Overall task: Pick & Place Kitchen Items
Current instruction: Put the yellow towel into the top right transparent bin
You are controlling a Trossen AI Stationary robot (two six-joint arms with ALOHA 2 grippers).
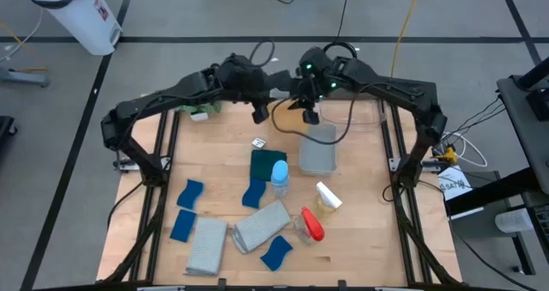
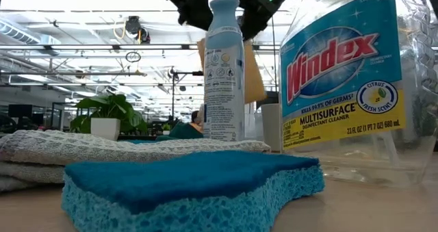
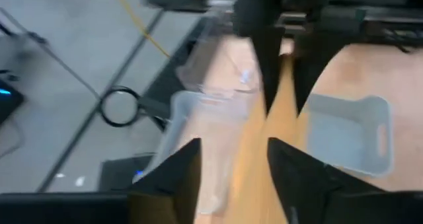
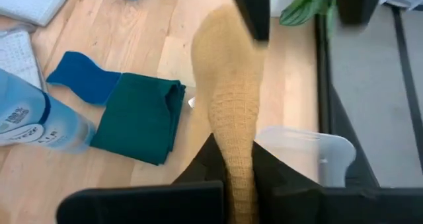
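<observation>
1. We see the wooden tabletop (image 1: 360,248) carrying everything, with both arms reaching in over its far edge.
2. We find a clear bin (image 1: 319,148) near the far right of the tabletop, just beneath the two hands.
3. We see the right hand (image 1: 310,112) closed on the top of the orange cloth (image 4: 232,112), which hangs down in the air above the tabletop and the bin's edge.
4. We see the left hand (image 1: 260,112) just beside it, fingers (image 3: 173,178) spread apart and holding nothing, pointed at the hanging cloth.
5. We note two folded grey cloths (image 1: 207,245) at the near left, and a dark teal cloth (image 1: 268,165) at the centre.
6. We count four blue sponges (image 1: 190,193) scattered around them.
7. We see clear bottles, blue-topped (image 1: 280,178), white-topped (image 1: 328,197) and red-topped (image 1: 310,223), right of centre.
</observation>
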